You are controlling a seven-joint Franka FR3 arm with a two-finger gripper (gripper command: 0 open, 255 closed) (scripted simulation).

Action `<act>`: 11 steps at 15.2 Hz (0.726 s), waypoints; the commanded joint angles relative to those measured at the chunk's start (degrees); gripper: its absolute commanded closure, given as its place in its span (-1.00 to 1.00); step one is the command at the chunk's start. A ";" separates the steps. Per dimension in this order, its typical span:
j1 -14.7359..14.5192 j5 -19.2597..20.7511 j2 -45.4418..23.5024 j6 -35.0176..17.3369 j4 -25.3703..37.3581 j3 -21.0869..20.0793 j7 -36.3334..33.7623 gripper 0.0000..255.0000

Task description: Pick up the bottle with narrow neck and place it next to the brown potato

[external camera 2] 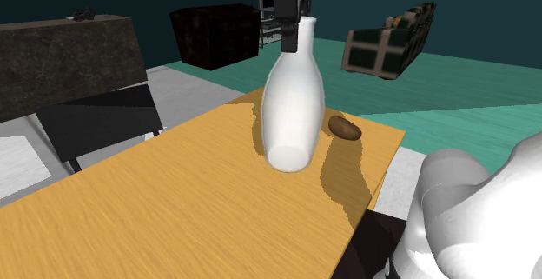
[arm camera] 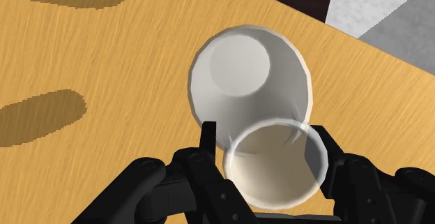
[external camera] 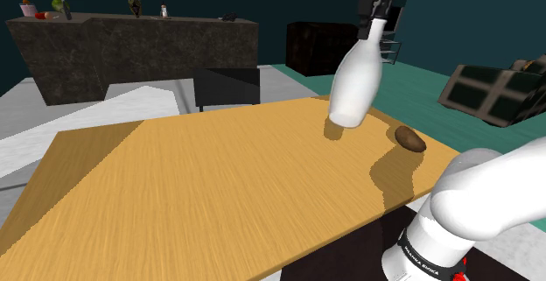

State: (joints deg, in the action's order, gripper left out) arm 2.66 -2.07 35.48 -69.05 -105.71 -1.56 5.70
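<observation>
A white bottle (external camera: 359, 76) with a narrow neck hangs in the air above the wooden table (external camera: 201, 183), tilted, its wide base lower than its mouth. My black gripper (external camera: 377, 18) is shut on the bottle's neck just below the rim. The second exterior view has the bottle (external camera 2: 293, 103) under the gripper (external camera 2: 292, 25), with the brown potato (external camera 2: 345, 127) on the table just beyond it. In the shoulder view the potato (external camera: 410, 138) lies near the table's right edge, close to the bottle's shadow. From the wrist, the open mouth of the bottle (arm camera: 275, 163) sits between my fingers (arm camera: 208, 137).
My white arm's base (external camera: 468, 209) stands by the table's near right corner. A black chair (external camera: 227, 87) is at the table's far side. Behind it run a dark counter (external camera: 131, 47) with small items, a dark cabinet (external camera: 315, 47) and a sofa (external camera: 494, 91).
</observation>
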 commanded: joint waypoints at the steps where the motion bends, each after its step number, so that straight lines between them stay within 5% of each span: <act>1: 0.47 1.60 0.58 -0.97 -1.61 2.45 3.09 1.00; 11: 2.81 8.65 -1.56 -6.78 -4.71 14.28 16.93 1.00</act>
State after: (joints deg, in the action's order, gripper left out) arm 5.23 5.88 34.36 -75.20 -110.39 11.47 21.10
